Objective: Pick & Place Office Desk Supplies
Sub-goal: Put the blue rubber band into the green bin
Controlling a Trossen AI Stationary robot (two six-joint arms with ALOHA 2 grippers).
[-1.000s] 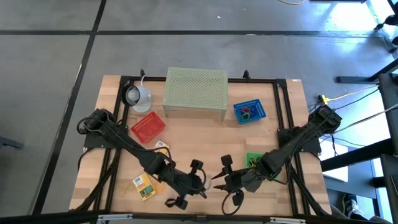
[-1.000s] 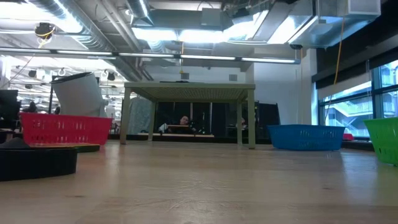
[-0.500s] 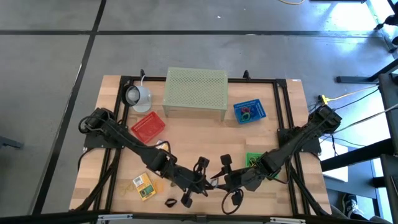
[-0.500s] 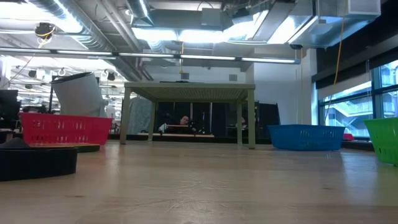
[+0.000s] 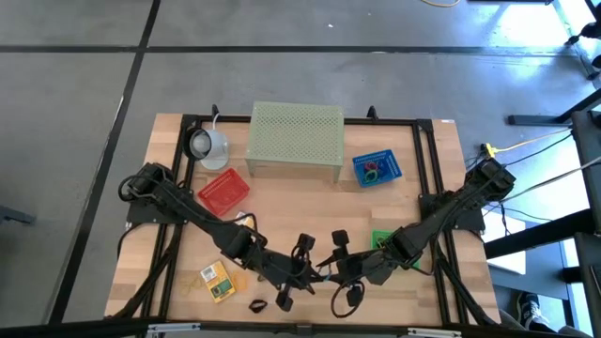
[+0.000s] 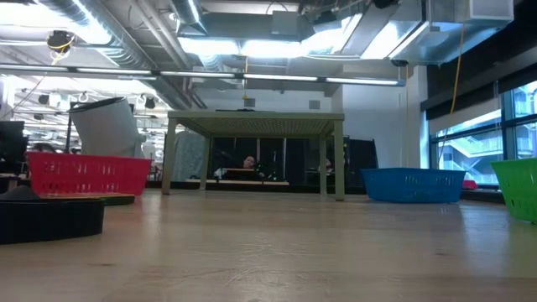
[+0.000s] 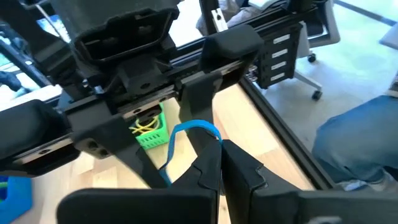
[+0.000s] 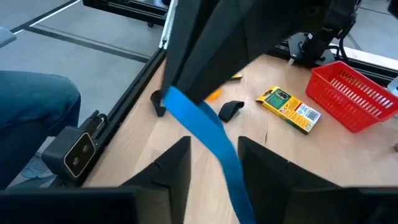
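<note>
While the blue loop (image 7: 186, 134) hangs above the bench (image 5: 310, 207) near its front edge, the left claw (image 7: 219, 163) pinches it shut and the right claw (image 8: 214, 152) stands parted around it. Beside them, the green basket (image 7: 149, 134) holds yellow bands; the blue basket (image 5: 377, 167) holds loops.

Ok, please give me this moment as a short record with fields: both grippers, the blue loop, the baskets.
left gripper: front middle of table, shut on blue loop
right gripper: facing it, open, one finger on each side of the loop
blue loop: lifted, between the two grippers
baskets: red basket, blue basket, green basket
loose: yellow packet, black clip
</note>
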